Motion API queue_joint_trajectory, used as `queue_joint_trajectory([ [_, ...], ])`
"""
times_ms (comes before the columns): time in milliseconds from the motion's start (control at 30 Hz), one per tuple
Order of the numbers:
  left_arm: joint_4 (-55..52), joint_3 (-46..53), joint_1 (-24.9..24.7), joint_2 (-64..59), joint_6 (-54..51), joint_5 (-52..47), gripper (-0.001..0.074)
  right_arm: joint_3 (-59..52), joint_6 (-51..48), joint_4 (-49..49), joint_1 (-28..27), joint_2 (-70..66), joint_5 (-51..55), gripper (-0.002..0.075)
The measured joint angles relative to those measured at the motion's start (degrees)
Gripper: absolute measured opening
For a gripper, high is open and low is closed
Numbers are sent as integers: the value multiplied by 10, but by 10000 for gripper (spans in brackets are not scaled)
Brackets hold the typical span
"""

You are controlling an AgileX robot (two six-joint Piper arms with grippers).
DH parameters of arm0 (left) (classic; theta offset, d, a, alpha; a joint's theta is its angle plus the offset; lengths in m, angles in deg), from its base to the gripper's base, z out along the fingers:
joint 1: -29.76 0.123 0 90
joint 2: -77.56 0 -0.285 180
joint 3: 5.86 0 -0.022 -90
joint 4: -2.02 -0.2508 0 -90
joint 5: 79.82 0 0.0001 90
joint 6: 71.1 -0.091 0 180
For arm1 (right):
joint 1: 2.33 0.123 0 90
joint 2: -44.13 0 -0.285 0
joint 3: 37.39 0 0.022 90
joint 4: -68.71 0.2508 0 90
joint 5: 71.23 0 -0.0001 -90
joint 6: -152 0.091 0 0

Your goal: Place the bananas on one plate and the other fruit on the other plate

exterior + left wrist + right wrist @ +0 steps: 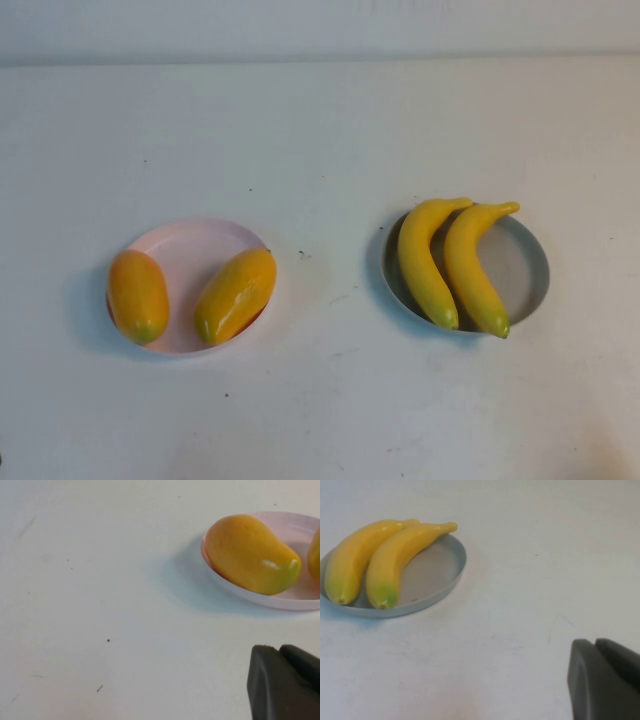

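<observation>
Now, starting with the white table (320,120), you have nothing left lying loose on it: the pale pink plate (190,252) holds both mangoes (137,295) (235,294), and the grey-blue plate (525,270) holds both bananas (424,262) (474,268) side by side. The sorting looks finished, so the step in hand is to keep clear. Your left gripper (285,682) sits low over bare table, the pink plate just ahead of it and apart; your right gripper (605,680) sits likewise, the grey-blue plate ahead and well apart. Both claws are shut and empty. Retreat straight back, without sweeping toward either rim.
</observation>
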Motion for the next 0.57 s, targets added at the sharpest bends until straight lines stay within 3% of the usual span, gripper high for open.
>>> queue_joint_trajectory([
  [567, 0, 0, 0, 0, 0, 0, -2, 0, 0, 1, 0, 3, 1, -15],
])
